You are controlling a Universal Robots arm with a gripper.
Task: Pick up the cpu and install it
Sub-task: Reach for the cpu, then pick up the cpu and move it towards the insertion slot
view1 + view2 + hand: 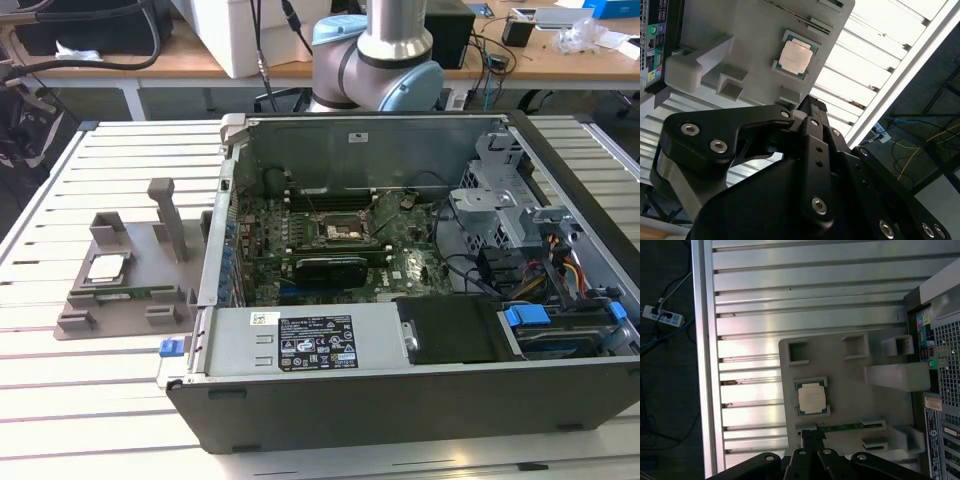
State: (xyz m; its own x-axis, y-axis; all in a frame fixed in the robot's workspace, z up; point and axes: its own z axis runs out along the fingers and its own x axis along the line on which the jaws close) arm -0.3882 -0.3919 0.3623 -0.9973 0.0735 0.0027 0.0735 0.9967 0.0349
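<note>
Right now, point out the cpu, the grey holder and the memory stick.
cpu (812,398): first wrist view, centre of metal top.
grey holder (845,395): first wrist view, bare base plate.
memory stick (845,427): first wrist view, green edge.

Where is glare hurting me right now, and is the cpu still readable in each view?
Second wrist view: the table slats blow out to white beside the grey holder, but the cpu stays clear. First wrist view: softer sheen on the slats, and the cpu top reflects pale. Exterior view: even light, no glare on the cpu.
</note>
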